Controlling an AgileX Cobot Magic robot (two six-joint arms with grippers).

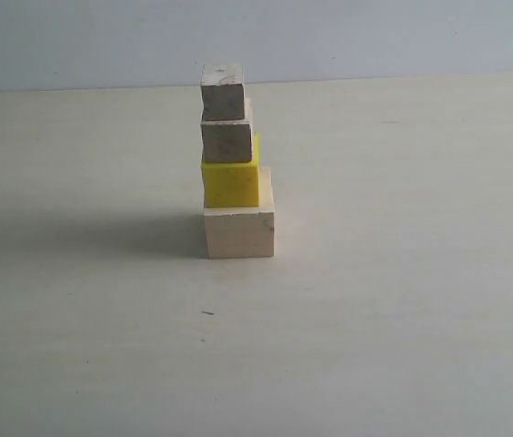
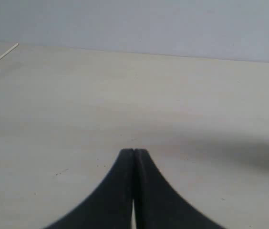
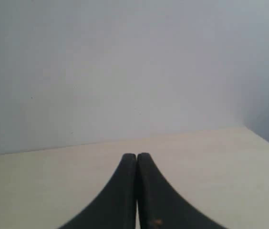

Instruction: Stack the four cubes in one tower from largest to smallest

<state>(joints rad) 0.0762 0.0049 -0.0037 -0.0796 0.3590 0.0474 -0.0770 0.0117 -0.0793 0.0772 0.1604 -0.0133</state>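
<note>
The tower stands in the middle of the exterior view: a large pale wood cube [image 1: 238, 229] at the bottom, the bright yellow cube [image 1: 230, 182] on it, a small wood cube [image 1: 226, 140] above that, and the smallest wood cube [image 1: 222, 94] on top. The upper cubes sit shifted slightly left of the base. Neither arm shows in the exterior view. My left gripper [image 2: 134, 151] is shut with nothing between its black fingers, over bare table. My right gripper [image 3: 137, 156] is also shut and empty, facing the wall. No cube appears in either wrist view.
A pale table [image 1: 402, 300] spreads around the tower, with a grey wall [image 1: 375, 36] behind it. The tower casts a shadow [image 1: 102, 235] to the left. A table edge line [image 2: 0, 58] shows in the left wrist view.
</note>
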